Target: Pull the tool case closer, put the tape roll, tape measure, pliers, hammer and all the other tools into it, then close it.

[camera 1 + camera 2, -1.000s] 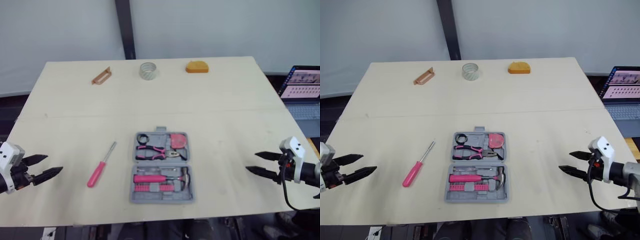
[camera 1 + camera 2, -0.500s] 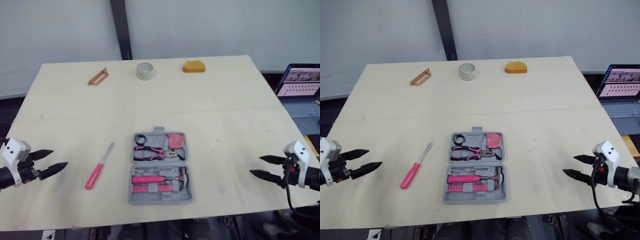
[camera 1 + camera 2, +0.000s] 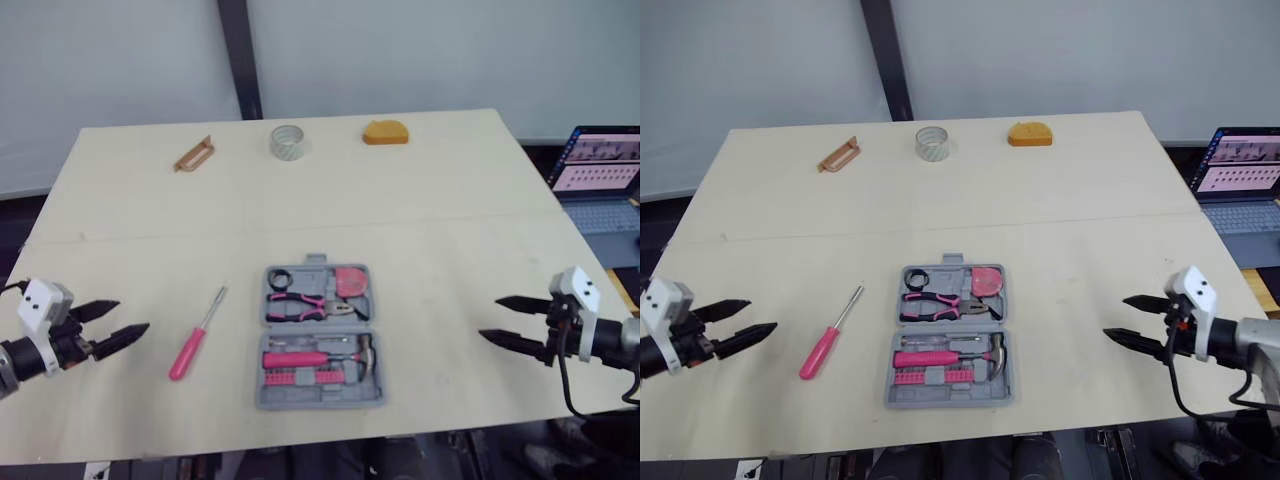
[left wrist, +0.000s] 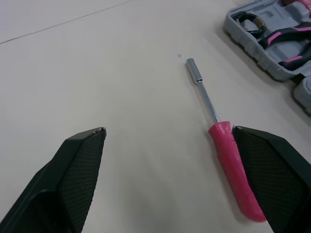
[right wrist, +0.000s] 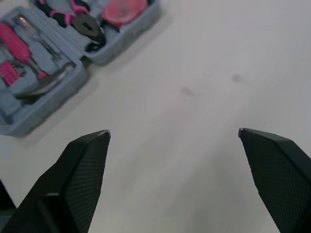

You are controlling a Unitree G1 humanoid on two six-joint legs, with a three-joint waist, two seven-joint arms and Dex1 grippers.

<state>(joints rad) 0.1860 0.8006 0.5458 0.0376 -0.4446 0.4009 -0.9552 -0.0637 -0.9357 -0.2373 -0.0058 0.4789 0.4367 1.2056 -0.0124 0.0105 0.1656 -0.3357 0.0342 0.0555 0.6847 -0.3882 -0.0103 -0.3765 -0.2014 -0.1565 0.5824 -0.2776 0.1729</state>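
The left gripper [image 3: 133, 315] and right gripper [image 3: 489, 317] hang wide open, the left at 9 o'clock of the pink screwdriver [image 3: 198, 333], likely to grab it for the open tool case [image 3: 322, 335] at its 3 o'clock.

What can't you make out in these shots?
Laptop: cut by the right edge, left eye view.
Screwdriver: handle partly behind the left pincer, left wrist view.
Tool case: cut by the edge, right wrist view.
Small tan piece: too small to identify.
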